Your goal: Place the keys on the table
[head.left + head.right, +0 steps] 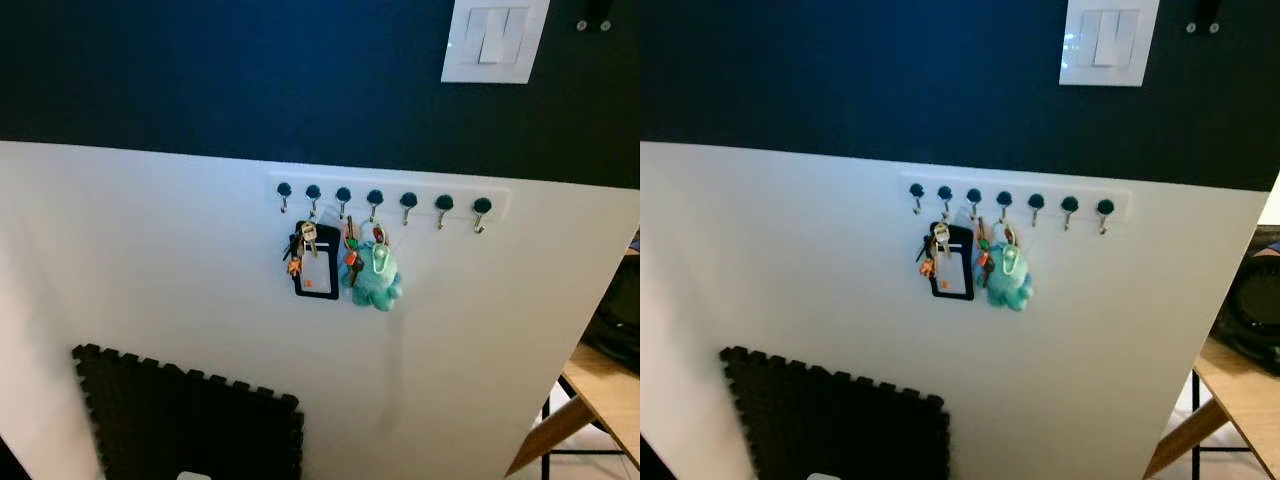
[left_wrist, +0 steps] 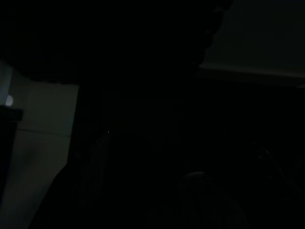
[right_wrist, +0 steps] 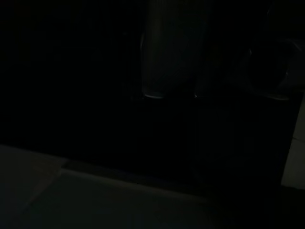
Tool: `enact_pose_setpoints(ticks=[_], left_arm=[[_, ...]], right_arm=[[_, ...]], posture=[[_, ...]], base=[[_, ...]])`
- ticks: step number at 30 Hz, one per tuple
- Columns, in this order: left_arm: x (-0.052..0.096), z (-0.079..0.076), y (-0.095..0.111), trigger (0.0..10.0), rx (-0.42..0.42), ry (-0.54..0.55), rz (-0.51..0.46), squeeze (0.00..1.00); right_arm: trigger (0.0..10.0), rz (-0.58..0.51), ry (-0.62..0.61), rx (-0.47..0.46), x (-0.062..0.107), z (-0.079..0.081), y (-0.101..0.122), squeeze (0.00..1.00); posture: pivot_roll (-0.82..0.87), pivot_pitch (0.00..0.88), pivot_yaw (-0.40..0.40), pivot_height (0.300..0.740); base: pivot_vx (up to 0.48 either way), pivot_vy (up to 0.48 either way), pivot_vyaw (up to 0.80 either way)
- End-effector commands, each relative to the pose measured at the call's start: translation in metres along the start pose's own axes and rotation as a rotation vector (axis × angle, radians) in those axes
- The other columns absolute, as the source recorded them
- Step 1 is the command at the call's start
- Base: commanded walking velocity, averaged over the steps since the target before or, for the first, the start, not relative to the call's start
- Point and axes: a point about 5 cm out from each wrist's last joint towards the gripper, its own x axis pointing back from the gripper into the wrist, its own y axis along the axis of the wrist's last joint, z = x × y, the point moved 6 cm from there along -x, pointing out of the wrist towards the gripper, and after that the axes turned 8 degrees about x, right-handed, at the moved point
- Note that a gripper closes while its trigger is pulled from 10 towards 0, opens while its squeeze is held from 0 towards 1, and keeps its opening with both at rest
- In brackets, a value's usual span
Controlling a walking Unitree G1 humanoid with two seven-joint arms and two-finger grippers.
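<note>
Keys: small metal bunch with an orange tag, hanging from the hook rail, second hook from its left end, against a flat black card holder. Just right of them, a second bunch with a soft teal plush toy. Rail: white strip, seven dark round knobs. Above the rail, a glossy white wall switch. Below left, black interlocking foam mat. Lower right, wooden table edge. Wrist views nearly black; grip state of both grippers cannot be told.
</note>
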Motion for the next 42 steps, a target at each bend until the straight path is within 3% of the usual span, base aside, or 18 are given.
enact_pose_setpoints(ticks=[1, 10, 27, 42], left_arm=[[0.0008, 0.003, -0.0026, 10.0, -0.021, 0.006, 0.012, 0.0], [0.0003, 0.0002, -0.0018, 10.0, -0.039, 0.003, 0.004, 0.0], [-0.0002, -0.0001, 0.0006, 10.0, -0.034, 0.011, -0.01, 0.0], [0.0017, 0.005, 0.0026, 10.0, -0.013, 0.036, -0.038, 0.0]], right_arm=[[10.0, -0.008, 0.003, -0.009, -0.0007, 0.0009, 0.0026, 0.0], [10.0, -0.008, 0.003, -0.005, -0.0008, -0.0004, 0.0032, 0.0], [10.0, -0.009, 0.001, -0.012, -0.0007, -0.0019, 0.0038, 0.0], [10.0, -0.009, 0.005, -0.002, -0.0009, -0.0004, 0.0037, 0.0]], posture=[[0.06, 0.0, 0.01, 0.74], [0.06, 0.0, 0.011, 0.74], [0.06, 0.0, 0.009, 0.74], [0.07, 0.0, 0.003, 0.74]], base=[[0.0, 0.0, 0.0], [0.0, 0.0, 0.0], [0.0, 0.0, -0.78], [0.0, 0.0, 0.0]])
